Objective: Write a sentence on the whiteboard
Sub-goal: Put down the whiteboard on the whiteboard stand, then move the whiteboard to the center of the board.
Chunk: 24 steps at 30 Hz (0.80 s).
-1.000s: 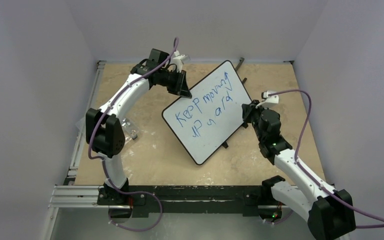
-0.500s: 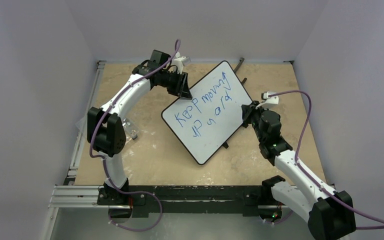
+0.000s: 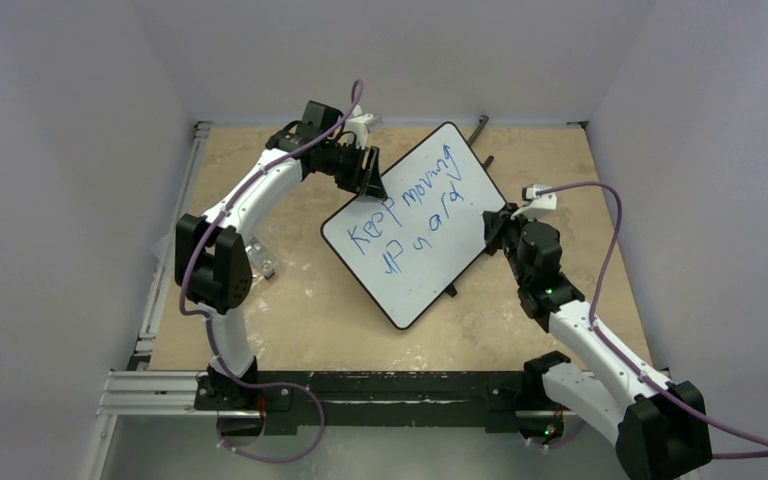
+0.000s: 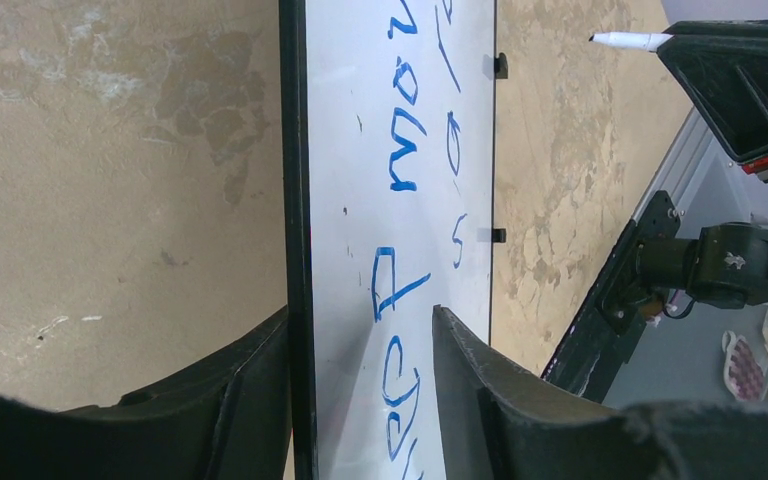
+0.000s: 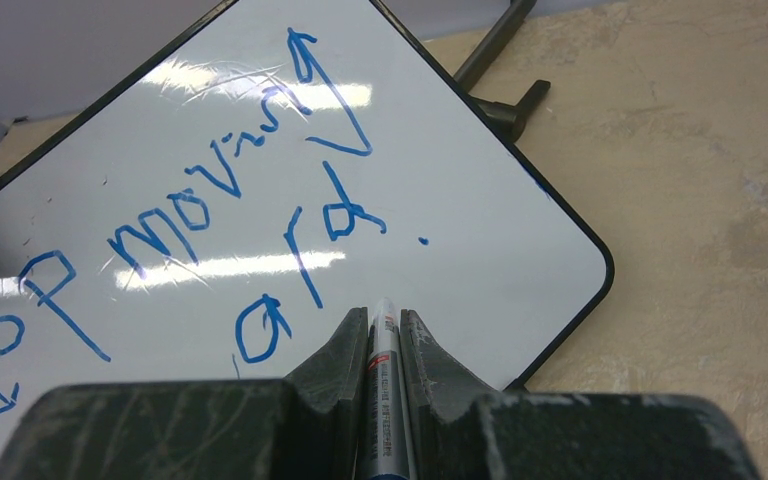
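— So, where does the whiteboard [image 3: 415, 225] sit?

— Mid-table, on the tan table [image 3: 290, 320], turned cornerwise with one rounded corner toward one o'clock. The sentence [image 3: 405, 207] crosses its face in blue, two lines.

— And the claws?

— The left gripper [image 4: 360, 318] is at the board's eleven o'clock edge, jaws apart astride the black rim, not pinching it. The right gripper [image 5: 385, 318], at three o'clock, is clamped on a marker [image 5: 382, 400]. The tip is close over the white face below the last letters; whether it touches, I cannot tell.

— How would the board handle?

— Stiff and flat, probably light, so a sideways push likely skids it. The glossy face looks slippery, a poor place for fingers. I'd take it across the thin rim at a bare stretch, since pads on the ink would likely smear it.
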Tool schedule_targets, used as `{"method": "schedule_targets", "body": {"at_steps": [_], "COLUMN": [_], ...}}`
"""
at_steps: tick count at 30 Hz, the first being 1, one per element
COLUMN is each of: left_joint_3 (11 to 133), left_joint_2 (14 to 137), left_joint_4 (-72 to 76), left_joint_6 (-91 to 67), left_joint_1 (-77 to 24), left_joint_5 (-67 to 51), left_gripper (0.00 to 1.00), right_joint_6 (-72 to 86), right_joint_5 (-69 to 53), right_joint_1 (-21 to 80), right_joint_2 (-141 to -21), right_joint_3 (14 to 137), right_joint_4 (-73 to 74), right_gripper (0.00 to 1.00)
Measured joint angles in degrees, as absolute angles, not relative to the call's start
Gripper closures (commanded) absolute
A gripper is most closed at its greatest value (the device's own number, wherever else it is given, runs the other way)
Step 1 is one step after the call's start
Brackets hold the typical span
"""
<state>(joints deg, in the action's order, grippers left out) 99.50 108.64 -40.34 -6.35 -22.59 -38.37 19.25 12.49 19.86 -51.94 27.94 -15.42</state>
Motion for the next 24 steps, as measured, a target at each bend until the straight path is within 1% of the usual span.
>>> {"method": "schedule_targets", "body": {"at_steps": [3, 12, 14, 17, 18, 21, 24], "left_joint_3": [99.50, 98.94, 98.37, 97.30, 95.88, 95.07, 94.04], "left_joint_2": [108.64, 108.64, 108.64, 108.64, 108.64, 108.64, 108.64], "left_joint_4": [-40.32, -39.31, -38.39, -36.40, -33.91, -32.60, -29.89], "left_joint_6": [-6.35, -6.83, -7.42, -8.93, -10.96, -12.60, -15.51], "left_joint_1": [-22.59, -22.59, -22.61, -22.74, -23.14, -23.77, -24.93], "left_joint_5": [-38.15, -37.69, -37.67, -37.65, -37.74, -37.93, -39.51], "left_gripper": [0.52, 0.58, 0.62, 0.71, 0.77, 0.83, 0.85], "right_joint_6": [19.27, 19.29, 19.29, 19.29, 19.31, 19.31, 19.29], "right_joint_5": [12.47, 12.34, 12.29, 12.27, 12.27, 12.27, 12.29], "right_joint_1": [19.86, 19.86, 19.86, 19.86, 19.86, 19.86, 19.86], "right_joint_2": [-51.94, -51.53, -51.18, -50.72, -50.37, -50.02, -49.10], "right_joint_3": [27.94, 27.94, 27.94, 27.97, 27.97, 27.97, 28.05], "right_joint_4": [-15.42, -15.33, -15.33, -15.25, -15.11, -14.66, -14.06], "right_gripper": [1.00, 1.00, 1.00, 1.00, 1.00, 1.00, 1.00]}}
